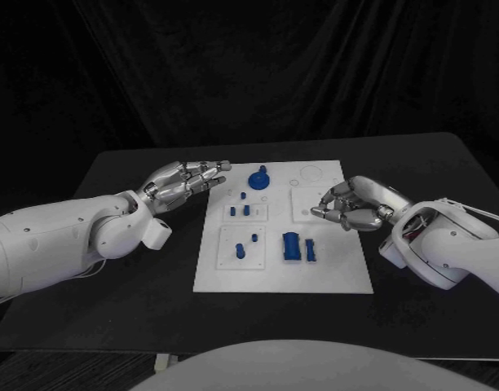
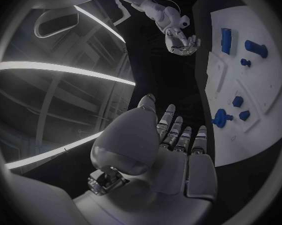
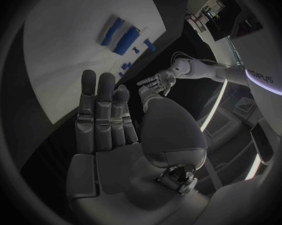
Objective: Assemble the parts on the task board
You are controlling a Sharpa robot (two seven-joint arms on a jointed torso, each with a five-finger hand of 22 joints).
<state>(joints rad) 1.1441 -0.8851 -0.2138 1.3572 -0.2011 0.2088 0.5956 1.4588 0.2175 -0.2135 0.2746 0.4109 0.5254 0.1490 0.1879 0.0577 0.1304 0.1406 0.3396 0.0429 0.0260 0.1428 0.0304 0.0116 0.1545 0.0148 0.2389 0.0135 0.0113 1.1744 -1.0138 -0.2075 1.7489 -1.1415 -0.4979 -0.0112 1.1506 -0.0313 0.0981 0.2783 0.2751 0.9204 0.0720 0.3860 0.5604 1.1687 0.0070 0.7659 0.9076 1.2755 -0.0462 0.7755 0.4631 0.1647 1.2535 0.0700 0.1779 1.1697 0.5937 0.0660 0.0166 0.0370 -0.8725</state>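
The left robot hand [image 1: 186, 182] hovered just off the task board [image 1: 283, 277], near its far corner on that arm's side, fingers apart and holding nothing. The nearest part, a blue knob-shaped piece [image 1: 258, 177], stood just beyond its fingertips, toward the other arm. The right robot hand [image 1: 351, 204] hung over the board's opposite edge, fingers loosely curled, apparently empty. Two blue cylinders [image 1: 298, 247] lay on the board's near half, closer to the right robot hand and on its inner side. Judging by this, the knob fell to the left arm; bare table [image 1: 121, 175] lay open round the board.
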